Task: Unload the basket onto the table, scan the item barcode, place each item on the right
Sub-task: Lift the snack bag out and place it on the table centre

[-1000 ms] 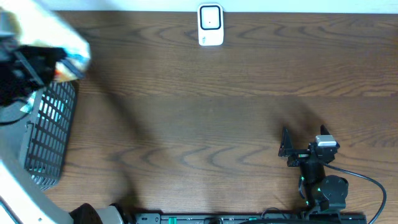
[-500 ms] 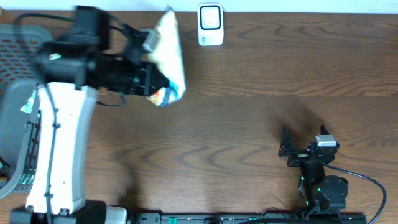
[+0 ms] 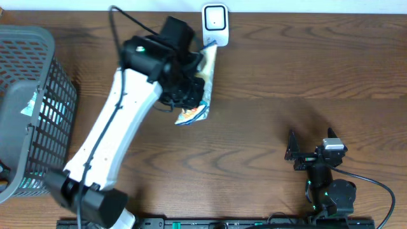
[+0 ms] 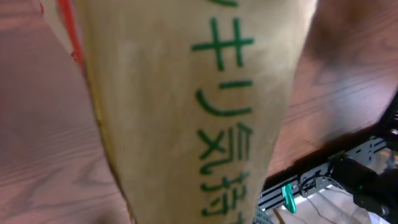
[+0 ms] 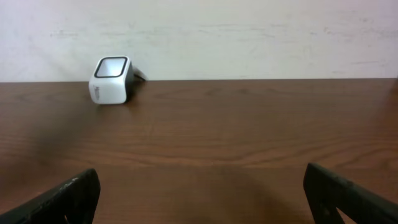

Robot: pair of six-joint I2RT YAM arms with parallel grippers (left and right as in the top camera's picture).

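Over the desk (image 3: 267,121), well apart from the basket (image 3: 57,108), the left arm (image 3: 108,146) is stretched toward the far edge. The snack packet (image 3: 206,79) is held clenched in the left claw (image 3: 191,88) high up near the scanner (image 3: 215,25), and its upper end seems to meet the scanner's corner in the overhead view.

The scanner could be knocked or pushed back if the packet is carried further, though clear room is still left between them. A failed read is also possible. Only printed lettering is shown in the left wrist view and no barcode can be made out, so the code may be turned away from the window.

The right claw (image 3: 310,145) is spread wide, grasping nothing, near the front edge.

Against half a second before, the arm has been swung rightward and the packet brought from well left of the scanner to its side. The right claw has not been moved.
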